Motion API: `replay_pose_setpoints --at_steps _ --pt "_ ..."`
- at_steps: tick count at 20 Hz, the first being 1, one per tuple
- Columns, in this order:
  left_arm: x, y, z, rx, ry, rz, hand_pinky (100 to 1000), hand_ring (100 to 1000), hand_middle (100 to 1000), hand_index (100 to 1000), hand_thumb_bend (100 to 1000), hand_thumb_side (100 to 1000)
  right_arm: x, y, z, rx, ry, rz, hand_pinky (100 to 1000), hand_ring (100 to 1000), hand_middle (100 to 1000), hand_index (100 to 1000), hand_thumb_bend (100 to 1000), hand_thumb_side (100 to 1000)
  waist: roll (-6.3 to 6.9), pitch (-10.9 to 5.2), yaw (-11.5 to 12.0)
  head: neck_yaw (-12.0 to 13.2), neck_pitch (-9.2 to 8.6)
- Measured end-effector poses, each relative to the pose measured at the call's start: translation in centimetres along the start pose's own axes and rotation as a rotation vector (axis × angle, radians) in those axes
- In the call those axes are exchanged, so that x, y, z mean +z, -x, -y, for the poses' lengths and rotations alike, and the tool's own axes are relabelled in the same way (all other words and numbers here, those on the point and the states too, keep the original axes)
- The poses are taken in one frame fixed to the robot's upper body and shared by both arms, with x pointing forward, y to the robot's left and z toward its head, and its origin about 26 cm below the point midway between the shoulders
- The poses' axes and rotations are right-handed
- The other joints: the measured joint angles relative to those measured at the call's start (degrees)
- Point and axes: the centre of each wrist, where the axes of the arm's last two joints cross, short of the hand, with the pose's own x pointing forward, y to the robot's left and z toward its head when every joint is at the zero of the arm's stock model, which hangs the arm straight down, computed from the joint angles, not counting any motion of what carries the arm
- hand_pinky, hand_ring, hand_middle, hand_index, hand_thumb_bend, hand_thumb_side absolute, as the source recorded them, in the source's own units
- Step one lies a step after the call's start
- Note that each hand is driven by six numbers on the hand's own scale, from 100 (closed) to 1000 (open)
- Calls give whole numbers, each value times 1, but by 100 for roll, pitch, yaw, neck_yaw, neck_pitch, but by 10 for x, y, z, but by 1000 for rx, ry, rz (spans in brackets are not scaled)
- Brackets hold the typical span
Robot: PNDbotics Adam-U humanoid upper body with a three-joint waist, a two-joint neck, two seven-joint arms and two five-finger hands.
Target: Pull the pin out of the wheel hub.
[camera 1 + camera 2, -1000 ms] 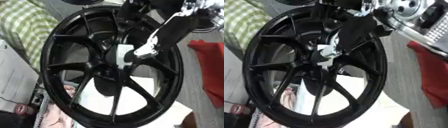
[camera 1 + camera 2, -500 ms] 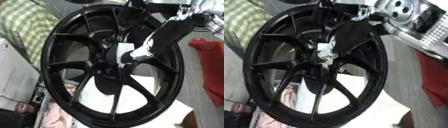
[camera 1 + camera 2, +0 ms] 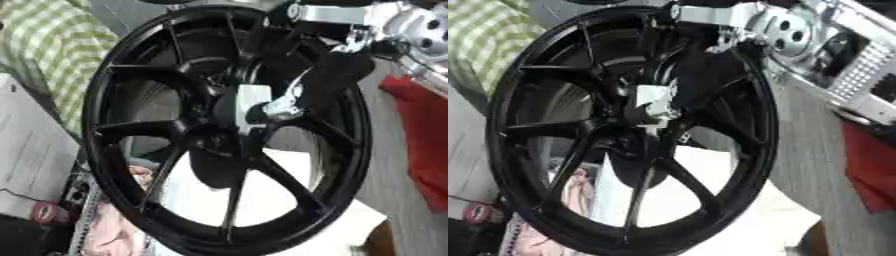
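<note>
Right hand [image 3: 302, 92] (black) at wheel hub [image 3: 219, 132].

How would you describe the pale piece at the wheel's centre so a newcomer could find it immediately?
Start at the big black spoked wheel that fills the view and follow the spokes inward to the hub. There a small pale, blocky piece sits against the robot's right hand, which reaches in from the upper right. It is a light thing among black spokes.

Both views are softly blurred throughout, with no edge rendered crisply. Even, diffuse light is seen, without hard shadows. The black wheel [image 3: 223, 125] is shown nearly detailless, while glare is caught on the silver arm joint [image 3: 791, 35] and the white surface [image 3: 289, 205] is overexposed.
</note>
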Motion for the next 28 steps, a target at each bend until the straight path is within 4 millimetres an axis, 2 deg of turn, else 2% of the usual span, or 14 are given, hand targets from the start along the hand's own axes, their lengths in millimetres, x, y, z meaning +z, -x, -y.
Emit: replay_pose_setpoints --at_steps 9,18,19,28 --pt "0 0 0 1 2 0 770 635 609 798 100 825 -3 3 -2 18 -30 19 851 862 728 806 540 313 -2 64 11 8 -17" --pt "0 0 0 1 3 0 771 635 609 798 100 825 -5 0 -4 21 -46 43 849 860 722 801 533 295 -22 93 11 27 -25" --pt "0 0 0 1 3 0 772 635 609 798 100 826 -5 0 -4 22 -47 43 847 857 717 797 520 268 -22 93 11 27 -26" --pt "0 0 2 12 1 -2 773 635 610 798 100 827 -12 4 -11 13 -70 35 832 841 696 781 498 234 -37 93 60 29 -47"
